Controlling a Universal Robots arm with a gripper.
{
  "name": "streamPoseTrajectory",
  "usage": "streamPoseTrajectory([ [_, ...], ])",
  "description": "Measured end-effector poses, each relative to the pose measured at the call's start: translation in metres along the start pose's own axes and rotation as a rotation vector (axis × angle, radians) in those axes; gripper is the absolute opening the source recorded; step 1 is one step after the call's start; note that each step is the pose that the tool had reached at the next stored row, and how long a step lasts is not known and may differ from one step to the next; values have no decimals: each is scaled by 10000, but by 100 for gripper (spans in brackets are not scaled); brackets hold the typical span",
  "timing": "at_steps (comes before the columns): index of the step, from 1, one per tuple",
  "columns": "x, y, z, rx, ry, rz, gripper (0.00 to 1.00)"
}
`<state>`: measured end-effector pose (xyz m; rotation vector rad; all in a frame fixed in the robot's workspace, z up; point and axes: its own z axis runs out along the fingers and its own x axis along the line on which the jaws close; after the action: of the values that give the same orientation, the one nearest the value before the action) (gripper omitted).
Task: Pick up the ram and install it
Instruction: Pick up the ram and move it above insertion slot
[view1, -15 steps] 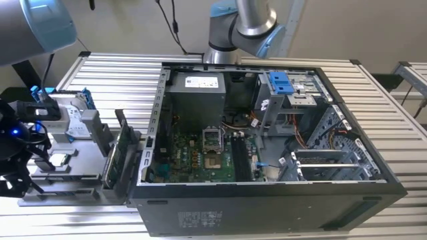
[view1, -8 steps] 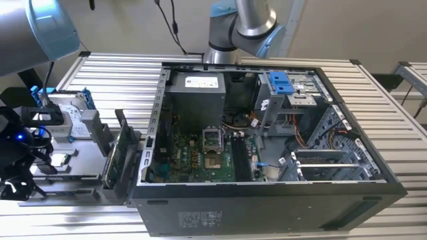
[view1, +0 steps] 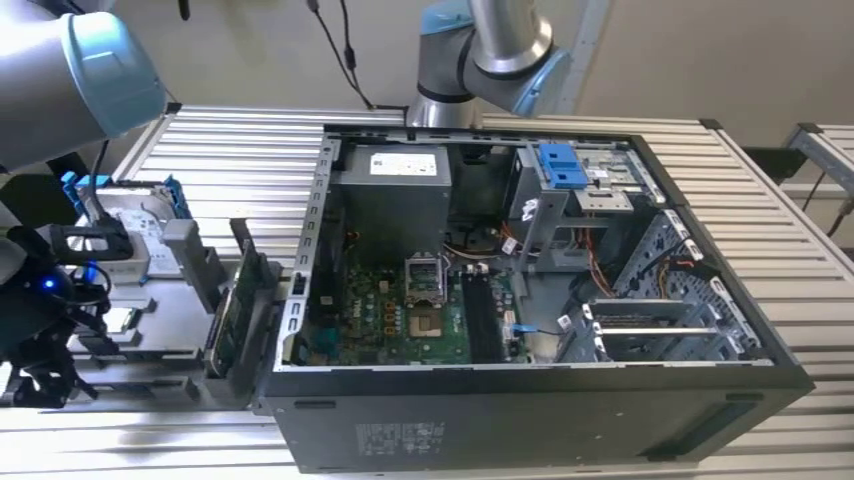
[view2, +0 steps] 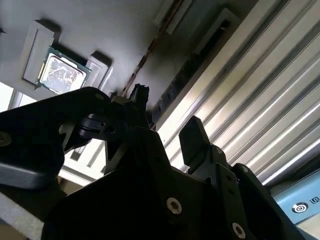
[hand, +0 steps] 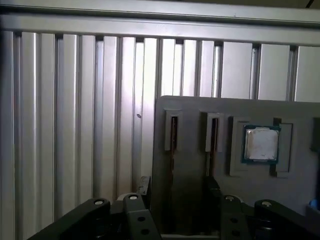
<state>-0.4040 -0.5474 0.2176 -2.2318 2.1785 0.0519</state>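
The ram (hand: 172, 150) is a thin dark stick standing on edge in a narrow slot of the grey parts tray (hand: 195, 112). In the second wrist view the ram (view2: 150, 50) shows as a thin brownish line. My gripper (hand: 177, 187) hangs over the tray, open, with one finger on each side of the ram's near end, and I cannot tell whether a finger touches it. In the second wrist view the gripper (view2: 165, 117) shows a clear gap between its black fingers (view2: 192, 132). The open computer case (view1: 534, 395) lies at the middle of the exterior view.
A second slot (hand: 213, 132) and a processor chip (hand: 260, 144) sit beside the ram on the tray. At the exterior view's left are a hard drive with blue brackets (view1: 127, 225) and an upright green card (view1: 247, 290). The motherboard (view1: 394, 315) lies inside the case. Ribbed metal table (view1: 240, 150) surrounds everything.
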Motion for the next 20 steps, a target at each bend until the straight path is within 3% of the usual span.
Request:
streamPoseTrajectory([
  [8, 14, 1, 99, -10, 2, -230, 54],
  [20, 22, 2, 195, -13, 3, -307, 54],
])
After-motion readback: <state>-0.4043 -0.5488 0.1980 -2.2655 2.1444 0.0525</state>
